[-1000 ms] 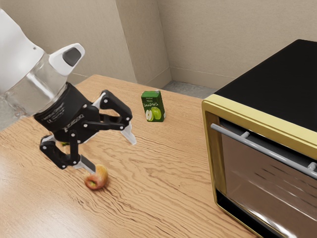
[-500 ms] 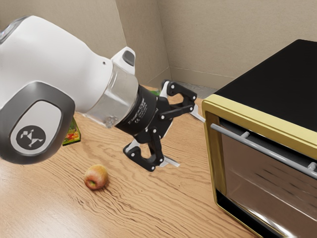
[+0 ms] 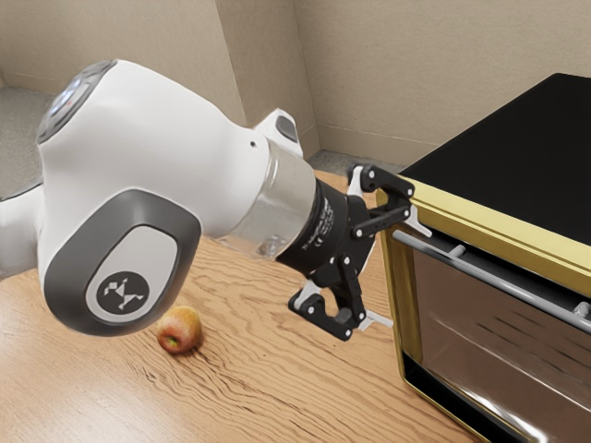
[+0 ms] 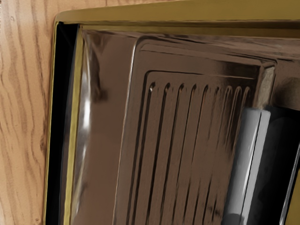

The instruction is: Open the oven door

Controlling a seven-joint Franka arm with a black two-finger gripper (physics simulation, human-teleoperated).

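- The white arm (image 3: 199,152) comes in from the exterior view's left and reaches toward its right, sloping slightly down.
- A grey-rimmed joint cap (image 3: 125,277) bulges low on its side.
- Past the silvery wrist (image 3: 275,208), the black gripper (image 3: 400,274) is open.
- Its two fingers (image 3: 418,222) stand wide apart, one above the other, pale tips pointing toward the exterior view's right.

You're looking at a kitchen, by its signs: an oven (image 3: 517,157) right in front of your claw (image 3: 403,277), an apple (image 3: 179,332) behind it on the wood-grained bench (image 3: 249,378), and plain beige walls (image 3: 379,69) beyond.
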